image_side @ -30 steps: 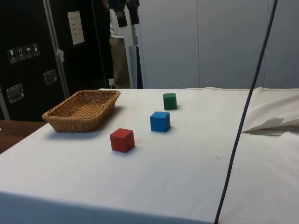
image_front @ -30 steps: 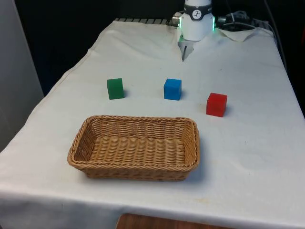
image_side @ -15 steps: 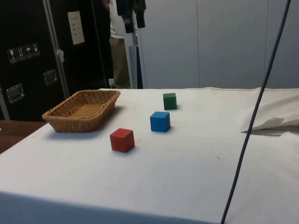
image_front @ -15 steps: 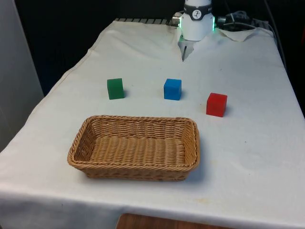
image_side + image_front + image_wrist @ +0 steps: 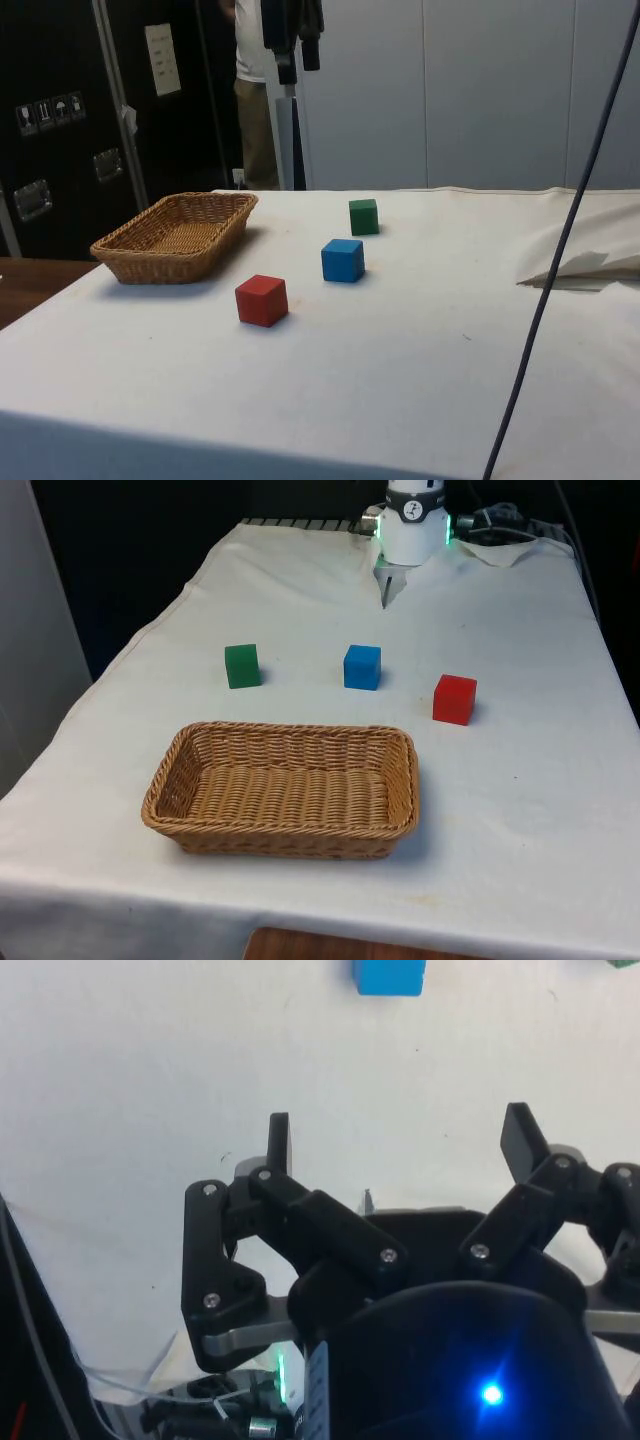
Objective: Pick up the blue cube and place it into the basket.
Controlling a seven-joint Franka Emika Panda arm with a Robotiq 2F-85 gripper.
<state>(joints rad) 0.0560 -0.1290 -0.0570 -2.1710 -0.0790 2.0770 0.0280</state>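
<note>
With nothing yet grasped, the gripper (image 5: 400, 1145) hangs wide open and empty above the cloth, the blue cube (image 5: 362, 667) untouched at the basket's (image 5: 165, 780) one o'clock.

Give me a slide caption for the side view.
Red cube, blue cube and green cube lined up beside a wicker basket.

Bare cloth (image 5: 500, 630) around blue cube (image 5: 362, 667)

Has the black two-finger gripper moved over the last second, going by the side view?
Yes. In the side view the black two-finger gripper, high above the table, has drifted toward that view's right, judged against the white post behind it. The small blue cube has stayed put.
</note>
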